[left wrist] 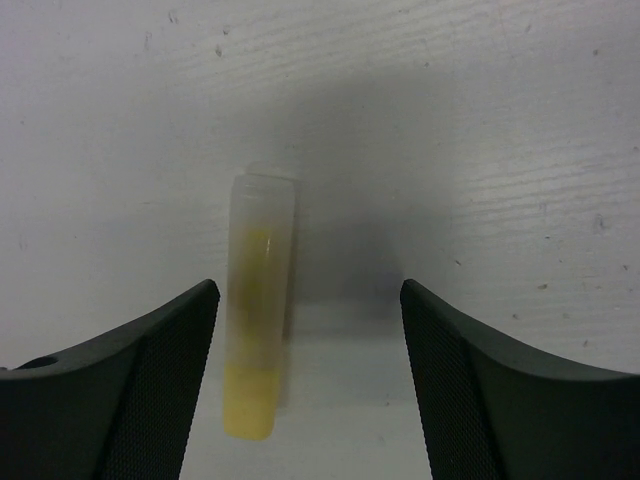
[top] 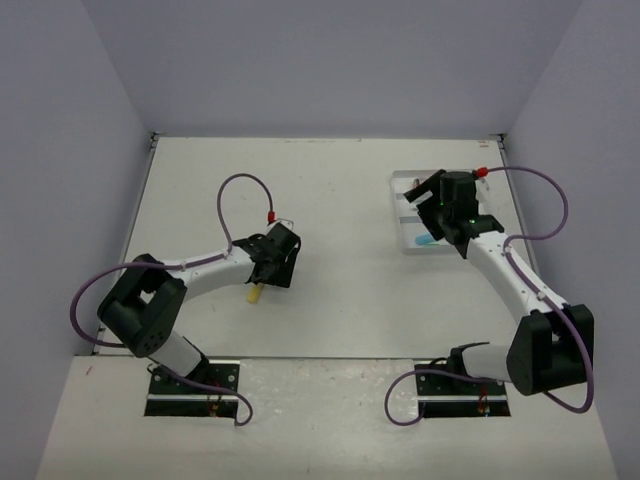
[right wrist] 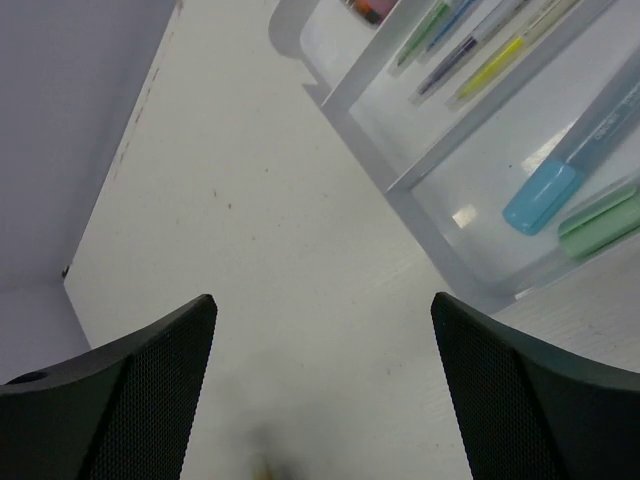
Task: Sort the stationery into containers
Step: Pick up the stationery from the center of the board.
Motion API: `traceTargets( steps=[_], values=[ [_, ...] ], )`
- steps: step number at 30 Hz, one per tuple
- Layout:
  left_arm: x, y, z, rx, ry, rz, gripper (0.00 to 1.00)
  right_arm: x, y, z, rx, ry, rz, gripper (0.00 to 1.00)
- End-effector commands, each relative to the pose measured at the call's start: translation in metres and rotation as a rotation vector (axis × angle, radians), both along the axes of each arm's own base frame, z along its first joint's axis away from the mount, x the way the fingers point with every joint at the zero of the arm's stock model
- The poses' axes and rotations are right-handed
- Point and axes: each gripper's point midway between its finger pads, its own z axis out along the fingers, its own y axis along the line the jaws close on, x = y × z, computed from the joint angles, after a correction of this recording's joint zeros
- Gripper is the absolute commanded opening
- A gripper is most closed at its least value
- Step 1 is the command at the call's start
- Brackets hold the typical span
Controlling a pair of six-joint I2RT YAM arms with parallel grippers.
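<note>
Because the yellow marker [left wrist: 258,300] lies flat on the bench [left wrist: 480,120] with its length pointing away from my left wrist, I have my left jaws set wide to either side of it, ready to pinch across the barrel. It sits closer to one finger than the other, and neither touches it yet. It is well apart from the white tray [right wrist: 430,240], and it is the only piece I can see outside it. My right jaws stand wide and empty over the tray's edge. There the light-blue marker [right wrist: 545,192] and green marker [right wrist: 600,222] share the end compartment. Thin pens, a yellow-green pen [right wrist: 495,68] among them, fill the middle one. I judge the yellow marker belongs with the stubby ones.
</note>
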Motion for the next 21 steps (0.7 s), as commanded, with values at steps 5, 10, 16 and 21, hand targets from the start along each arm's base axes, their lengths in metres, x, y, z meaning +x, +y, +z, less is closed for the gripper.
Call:
traceTargets(
  steps=[5, 10, 16, 21],
  values=[
    [0.004, 0.013, -0.020, -0.007, 0.007, 0.099, 0.54, -0.030, 0.074, 0.009, 0.001, -0.118, 0.350, 0.85],
    [0.004, 0.007, -0.029, -0.042, 0.020, 0.100, 0.17, -0.053, 0.109, 0.008, 0.055, -0.155, 0.524, 0.82],
    [0.016, -0.028, -0.008, -0.225, -0.015, 0.073, 0.00, -0.111, 0.169, -0.005, 0.186, -0.319, 0.952, 0.83],
    [0.036, -0.062, 0.063, -0.502, -0.171, 0.112, 0.00, -0.154, 0.222, -0.028, 0.203, -0.297, 1.177, 0.92]
  ],
)
